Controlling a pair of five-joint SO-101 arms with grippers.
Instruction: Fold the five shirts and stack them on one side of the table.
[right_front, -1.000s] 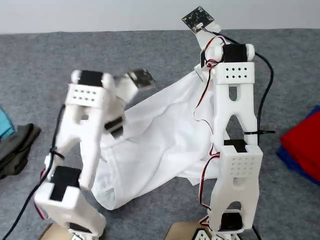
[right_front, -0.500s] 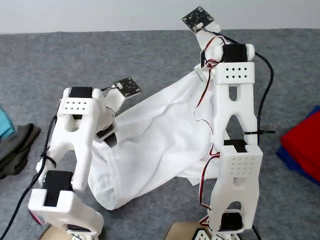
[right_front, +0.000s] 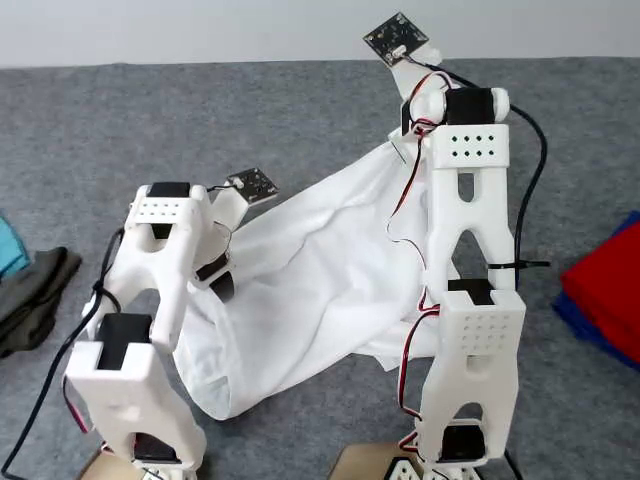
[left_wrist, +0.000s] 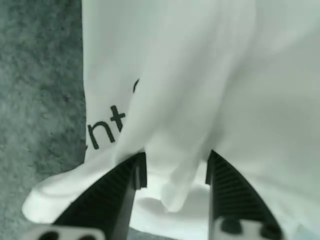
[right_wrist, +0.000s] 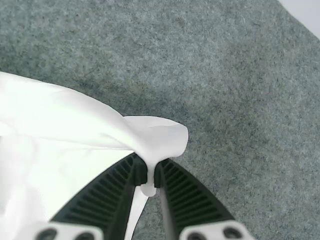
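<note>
Shirt (right_front: 300, 290): white, with dark lettering (left_wrist: 107, 127) recorded. Table (right_front: 200, 110): mottled grey. Right edge: red cloth (right_front: 610, 285) noted over seemingly blue cloth (right_front: 570, 318).

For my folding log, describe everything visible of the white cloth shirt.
The white cloth shirt is soft, thin-looking fabric with dark lettering, lying rumpled on the grey carpeted table between the arms. The right gripper is shut on one bunched edge; the left gripper stands open astride a fold.
</note>
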